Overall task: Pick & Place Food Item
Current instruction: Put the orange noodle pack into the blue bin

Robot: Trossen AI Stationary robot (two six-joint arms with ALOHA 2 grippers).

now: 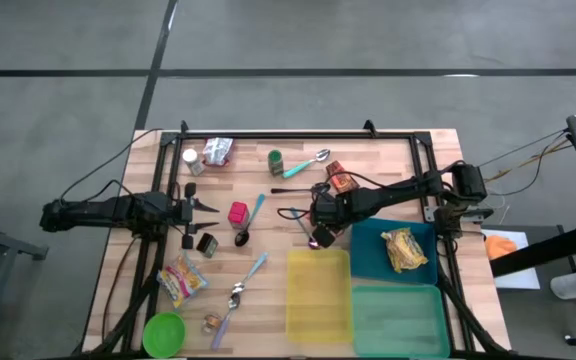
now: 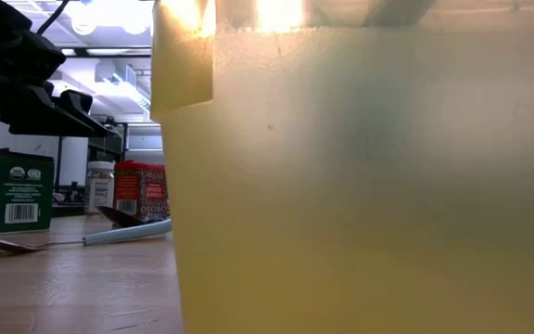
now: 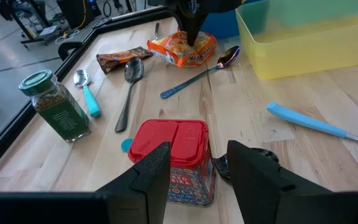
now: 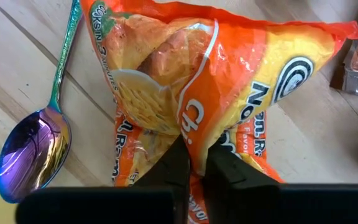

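- Wooden slat table point(image 1: 398, 160) on a grey floor, black frame round its edges.
- At far left, left gripper point(image 1: 200, 205) hovering low with fingers point(image 3: 151, 171) partly apart, holding nothing; red-lidded tin point(image 1: 237, 213) just in front of them, untouched.
- Near left corner: green bowl point(image 1: 164, 332), with a colourful snack packet point(image 1: 181, 279) beyond it.
- Far edge, centre: green-capped spice jar point(image 1: 276, 161) standing upright; blue-handled spoon point(image 1: 318, 161) beside it.
- Centre: right gripper point(image 4: 194, 165) pinched tight on a fold of the orange noodle packet point(image 4: 229, 87), right of the red-lidded tin; iridescent spoon point(image 4: 36, 146) lying just beside the packet.
- Near centre: yellow bin point(image 1: 318, 295).
- Right: blue bin point(image 1: 368, 250) holding a yellow-brown packet point(image 1: 404, 249); green bin point(image 1: 398, 320) nearer.
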